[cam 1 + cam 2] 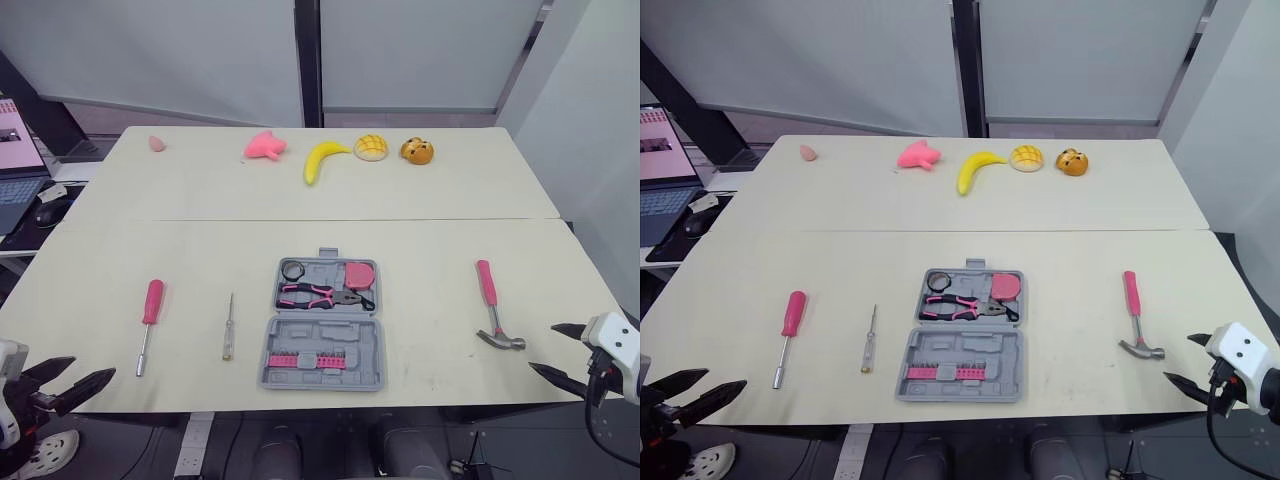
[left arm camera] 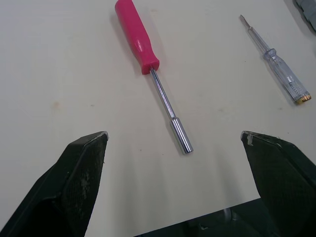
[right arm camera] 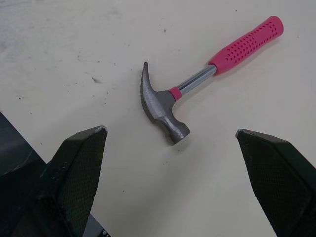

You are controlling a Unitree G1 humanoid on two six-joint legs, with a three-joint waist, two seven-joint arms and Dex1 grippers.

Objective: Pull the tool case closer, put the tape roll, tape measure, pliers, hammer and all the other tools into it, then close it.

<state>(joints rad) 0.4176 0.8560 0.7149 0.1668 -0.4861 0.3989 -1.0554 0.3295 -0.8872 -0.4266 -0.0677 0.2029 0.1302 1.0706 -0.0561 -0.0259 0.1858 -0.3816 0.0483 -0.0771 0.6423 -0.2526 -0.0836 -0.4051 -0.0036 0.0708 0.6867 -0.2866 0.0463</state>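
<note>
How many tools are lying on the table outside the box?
3. A pink screwdriver and a thin clear screwdriver lie left of the box. The hammer lies right of it. None looks hidden.

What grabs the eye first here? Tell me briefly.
The open grey tool case at the table's near middle, with pink pliers inside, draws the eye first. Pink-handled tools lie apart on either side of it: a nut driver on the left and a hammer on the right. Along the far edge sits a row of toy foods, a yellow banana among them.
</note>
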